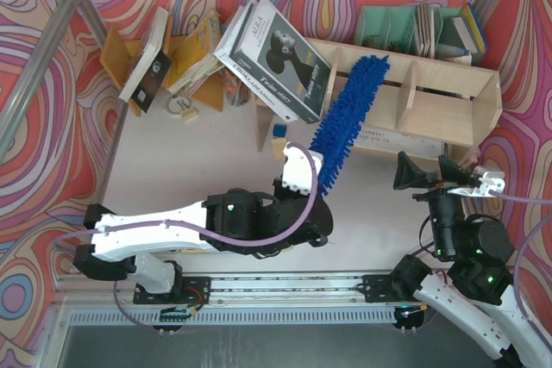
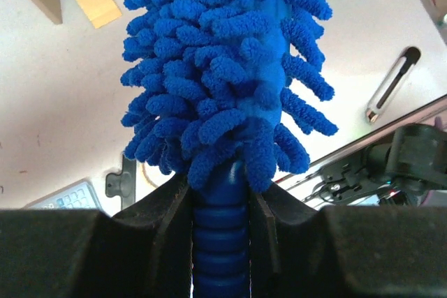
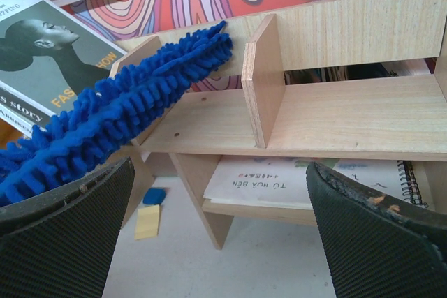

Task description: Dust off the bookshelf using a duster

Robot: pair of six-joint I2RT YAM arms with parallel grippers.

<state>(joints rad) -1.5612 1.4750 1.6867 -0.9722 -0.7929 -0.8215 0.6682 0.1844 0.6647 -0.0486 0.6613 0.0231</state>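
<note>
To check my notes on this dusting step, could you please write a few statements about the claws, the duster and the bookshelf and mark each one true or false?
1. The left claw is shut on the handle of the duster. True.
2. The right claw grips the bookshelf. False: it is open, holds nothing and is apart from the shelf.
3. The duster's tip reaches the bookshelf's upper tier. True.
4. The bookshelf's lower tier is bare. False: papers lie on it.
</note>
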